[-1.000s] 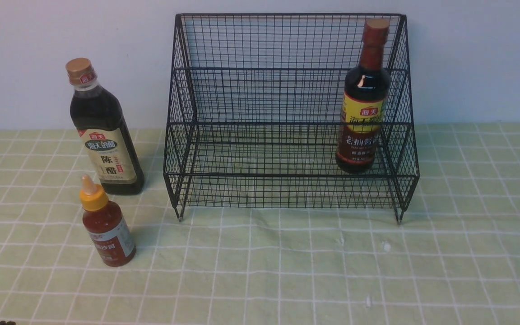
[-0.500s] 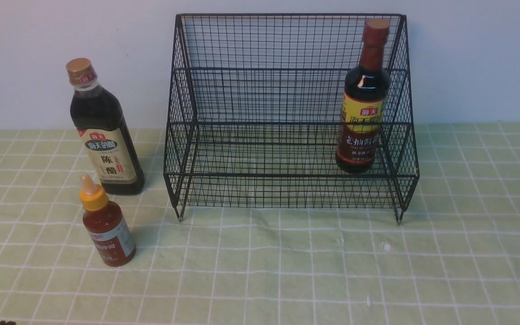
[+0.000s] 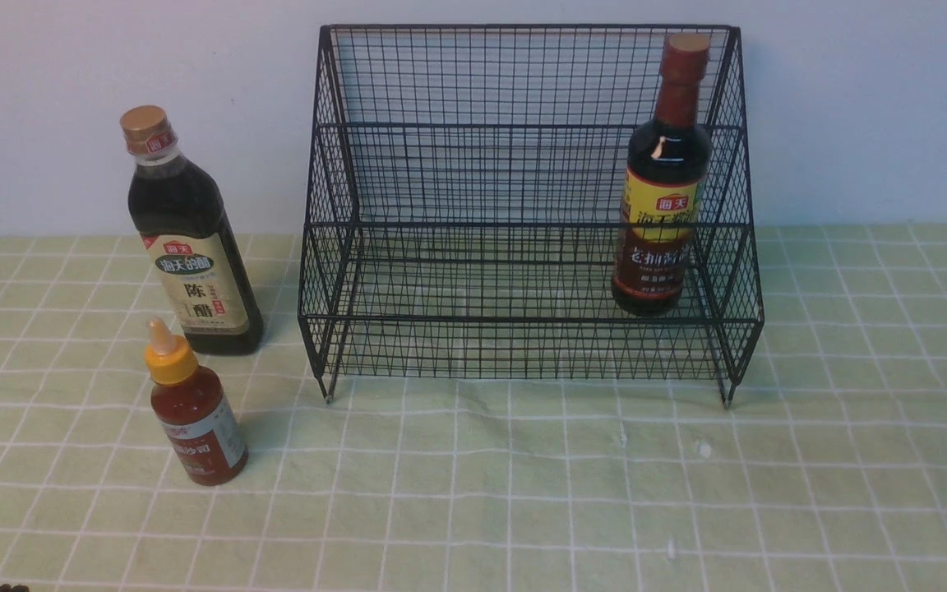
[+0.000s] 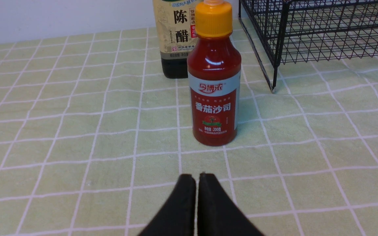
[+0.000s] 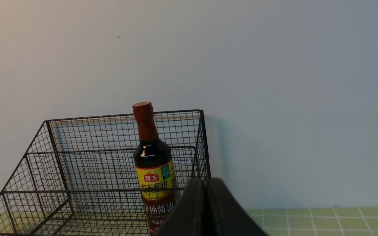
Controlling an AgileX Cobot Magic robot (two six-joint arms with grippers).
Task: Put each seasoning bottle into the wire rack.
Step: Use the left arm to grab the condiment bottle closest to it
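Rack (image 3: 473,224): 1 of 3 bottles inside; soy bottle (image 3: 661,238) upright on the lower tier, right end.
Outside: vinegar bottle (image 3: 194,263) and ketchup (image 3: 196,419) stand close together on the cloth (image 3: 523,493) left of the rack.
Left gripper (image 4: 197,177): jaws pressed together, empty, facing the ketchup.
Right gripper (image 5: 204,182): jaws together, empty, facing the rack's right end.
Risk: closed jaws pushed forward would likely topple the ketchup into the vinegar bottle; a tall bottle could snag the rack's front rail.
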